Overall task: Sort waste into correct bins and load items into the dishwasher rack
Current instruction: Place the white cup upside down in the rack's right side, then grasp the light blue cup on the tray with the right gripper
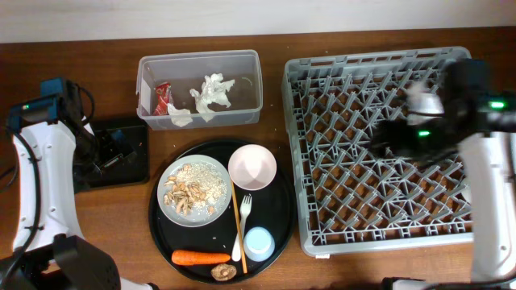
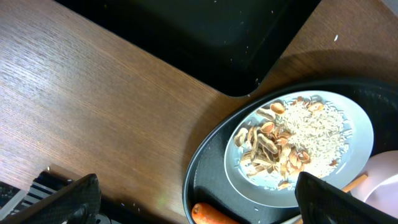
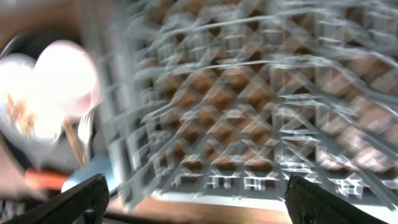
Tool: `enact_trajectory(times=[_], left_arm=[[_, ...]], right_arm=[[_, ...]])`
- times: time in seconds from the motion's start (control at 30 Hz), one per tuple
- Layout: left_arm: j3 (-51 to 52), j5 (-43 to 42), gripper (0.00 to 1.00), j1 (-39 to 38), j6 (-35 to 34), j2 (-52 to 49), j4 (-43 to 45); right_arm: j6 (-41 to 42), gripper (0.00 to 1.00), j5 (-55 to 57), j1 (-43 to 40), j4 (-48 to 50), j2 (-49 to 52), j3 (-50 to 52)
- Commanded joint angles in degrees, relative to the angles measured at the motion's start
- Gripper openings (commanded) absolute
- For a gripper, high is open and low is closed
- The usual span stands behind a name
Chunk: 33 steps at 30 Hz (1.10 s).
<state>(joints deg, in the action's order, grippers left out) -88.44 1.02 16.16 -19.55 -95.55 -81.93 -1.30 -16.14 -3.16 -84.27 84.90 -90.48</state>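
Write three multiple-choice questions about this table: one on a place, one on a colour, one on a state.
1. Where does the carrot lie? A in the tub; B on the round tray; C in the rack.
2. What colour is the cup beside the fork? A pale blue; B red; C green.
3. How is the left gripper? A shut on the fork; B shut on the carrot; C open, empty.
1 B: it lies at the tray's near rim. 2 A: the overhead view shows it pale blue. 3 C: its fingers stand wide apart, gripping nothing.
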Motion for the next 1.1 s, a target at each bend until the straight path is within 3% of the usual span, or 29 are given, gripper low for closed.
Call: enact_trajectory(times=[0.0,0.2,0.4,0.7,0.87,1.07], left_arm=[[-0.1,-0.2,0.99,0.1,-0.7,0.8,-0.2],[-0.1,-0.2,0.99,0.1,-0.7,0.8,-0.2],[-0.1,-0.2,0.99,0.1,-0.7,0.8,-0.2],[-0.1,-0.2,0.99,0.1,-0.7,0.8,-0.2],[-0.1,-0.2,0.99,0.1,-0.7,0.8,-0.2],[-0.1,-0.2,0.99,0.1,-0.7,0.8,-0.2]], right_arm=[[0.3,0.95,-0.7,12.6,-0.4,-0.9,1.2],[6.4,0.95,3.3,40.5,8.5,-0.9,12.1],[13.7,0.97,3.3,55.8,26.7,0.7,24.7],[17.3,0.95,9.1,59.8,30.4,12.1,25.0],[17.6,0.69,8.9,59.8,30.5,12.2,25.0],[18.8,0.59,9.0,59.8,30.4,11.5,24.7]])
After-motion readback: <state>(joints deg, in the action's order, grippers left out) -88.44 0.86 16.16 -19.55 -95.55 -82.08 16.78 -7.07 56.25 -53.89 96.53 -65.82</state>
